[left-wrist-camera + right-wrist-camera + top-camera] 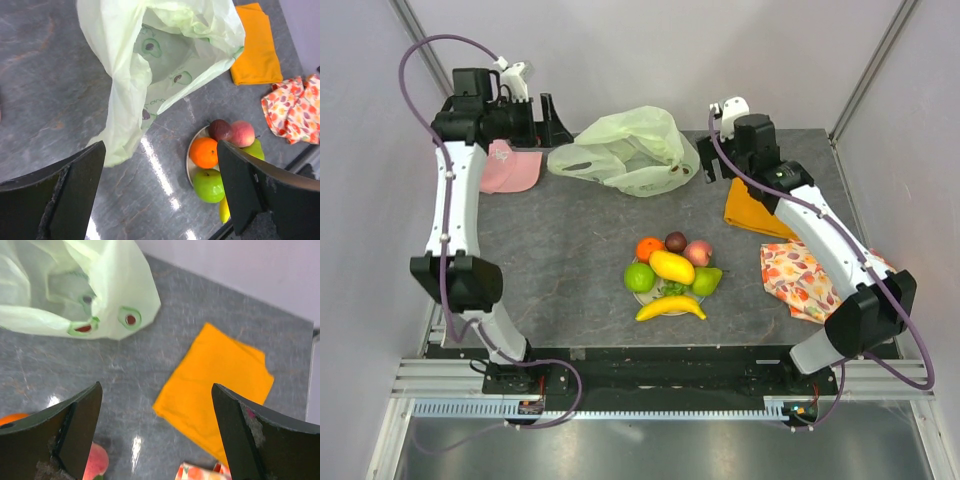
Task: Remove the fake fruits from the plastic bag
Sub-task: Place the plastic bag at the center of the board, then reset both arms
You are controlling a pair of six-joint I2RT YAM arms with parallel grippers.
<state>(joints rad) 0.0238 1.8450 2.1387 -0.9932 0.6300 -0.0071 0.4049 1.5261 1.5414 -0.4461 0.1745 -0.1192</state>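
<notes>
The pale green plastic bag (625, 150) lies crumpled at the back of the table, its mouth open toward the left wrist view (165, 50), where no fruit shows inside. It also shows in the right wrist view (75, 285). The fruits sit on a plate (638, 295) at the front centre: orange (649, 249), plum (676, 241), peach (698, 252), mango (672, 266), green apple (639, 277), pear (707, 281), banana (670, 308). My left gripper (552, 120) is open and empty, raised left of the bag. My right gripper (705, 160) is open and empty, raised at the bag's right.
A pink cap (510, 168) lies at the back left under the left arm. An orange cloth (755, 215) and a floral cloth (810, 275) lie on the right under the right arm. Metal frame posts stand at the back corners.
</notes>
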